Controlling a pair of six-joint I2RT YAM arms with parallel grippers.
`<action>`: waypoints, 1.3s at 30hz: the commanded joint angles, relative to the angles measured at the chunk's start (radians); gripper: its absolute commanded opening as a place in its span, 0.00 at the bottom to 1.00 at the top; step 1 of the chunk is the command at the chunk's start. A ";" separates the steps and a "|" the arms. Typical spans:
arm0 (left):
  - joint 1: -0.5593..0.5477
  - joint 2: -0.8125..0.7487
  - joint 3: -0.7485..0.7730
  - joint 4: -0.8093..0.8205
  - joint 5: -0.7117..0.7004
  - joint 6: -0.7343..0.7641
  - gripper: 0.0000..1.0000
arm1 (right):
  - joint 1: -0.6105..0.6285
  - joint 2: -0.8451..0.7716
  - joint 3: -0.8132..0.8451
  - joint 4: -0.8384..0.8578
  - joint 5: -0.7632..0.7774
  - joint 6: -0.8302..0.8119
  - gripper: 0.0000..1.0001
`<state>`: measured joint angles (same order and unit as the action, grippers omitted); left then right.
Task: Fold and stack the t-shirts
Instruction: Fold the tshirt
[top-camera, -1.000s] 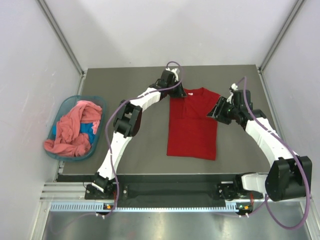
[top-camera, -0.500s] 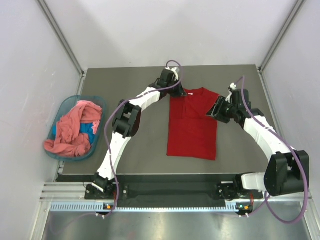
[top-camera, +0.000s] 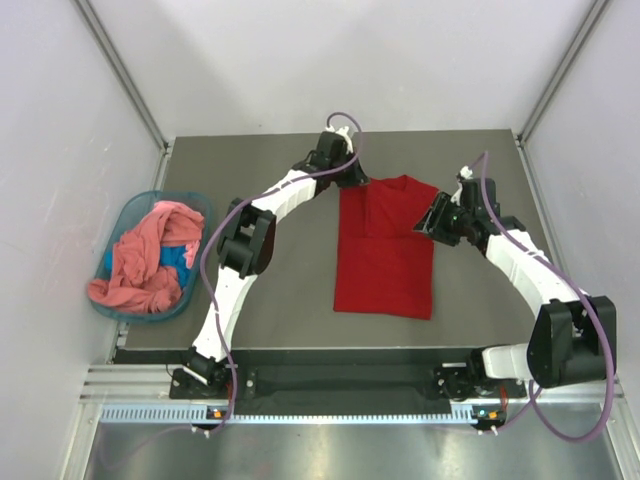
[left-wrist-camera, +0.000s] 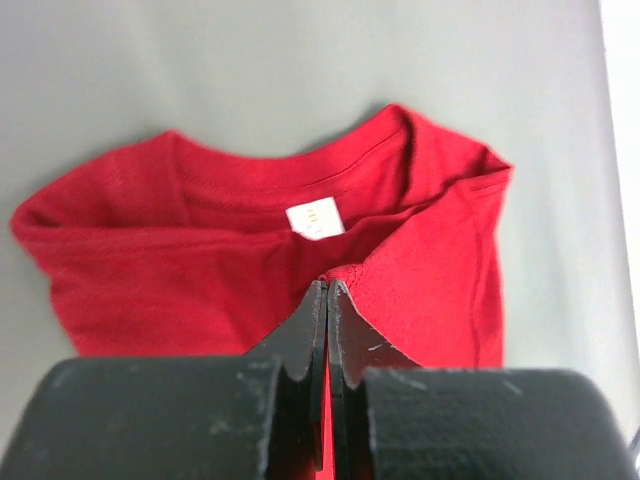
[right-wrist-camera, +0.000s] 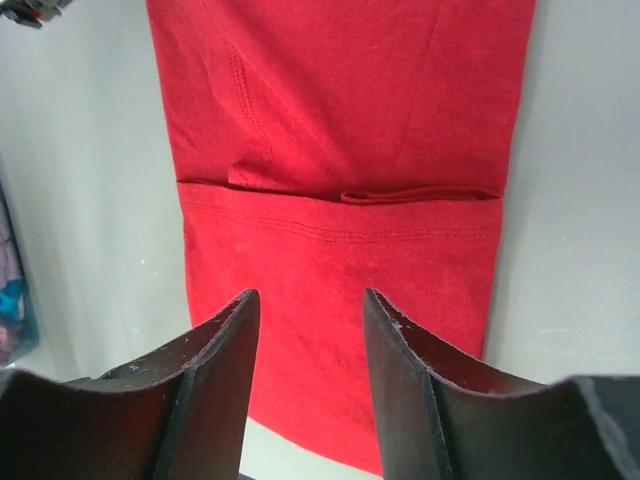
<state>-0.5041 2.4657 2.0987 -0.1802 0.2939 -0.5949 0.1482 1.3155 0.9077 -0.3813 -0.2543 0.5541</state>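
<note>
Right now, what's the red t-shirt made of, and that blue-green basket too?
The red t-shirt looks like soft knit cloth, probably cotton: it is matte, with stitched hems, a ribbed collar and floppy folds. The teal basket looks like thin plastic: smooth, a bit see-through, and stiff enough to keep its shape around the pink garment inside.

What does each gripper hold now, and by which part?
The left gripper pinches the red t-shirt at a folded edge close to its neck label. The right gripper is open and holds nothing.
</note>
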 joint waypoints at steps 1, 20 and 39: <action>0.018 -0.054 -0.023 0.016 -0.033 0.017 0.00 | 0.010 0.004 0.007 0.044 0.035 0.003 0.46; 0.033 -0.057 -0.117 0.034 -0.047 -0.002 0.00 | -0.036 0.365 0.312 0.067 0.437 0.013 0.36; 0.033 -0.025 -0.120 0.070 -0.012 -0.013 0.00 | -0.082 0.833 0.752 0.070 0.406 0.026 0.17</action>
<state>-0.4805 2.4657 1.9820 -0.1711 0.2783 -0.6044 0.0765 2.1052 1.5837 -0.3363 0.1375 0.5800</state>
